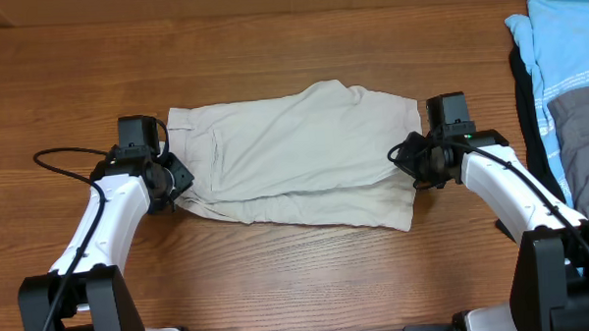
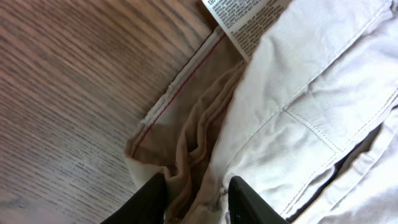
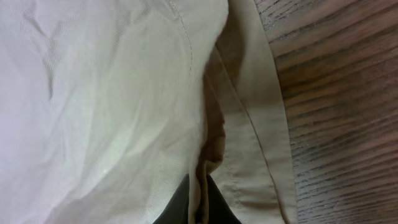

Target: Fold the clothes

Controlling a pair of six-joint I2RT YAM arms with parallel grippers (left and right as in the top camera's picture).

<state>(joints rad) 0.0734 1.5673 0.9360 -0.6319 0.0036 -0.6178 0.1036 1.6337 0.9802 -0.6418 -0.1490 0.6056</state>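
The beige shorts (image 1: 294, 156) lie flat across the middle of the table, folded lengthwise, waistband at the left and leg hems at the right. My left gripper (image 1: 174, 181) is part open at the bunched waistband edge (image 2: 199, 180); a white printed label (image 2: 242, 18) shows above it. My right gripper (image 1: 409, 161) is shut on a fold of the leg hem (image 3: 202, 186) at the shorts' right end. Both grippers sit low at the cloth, close to the table.
A light blue garment (image 1: 565, 48) lies on grey (image 1: 580, 126) and black clothing at the far right edge of the wooden table (image 1: 271, 48). Bare wood shows beside the waistband (image 2: 74, 93) and beside the hem (image 3: 342, 124).
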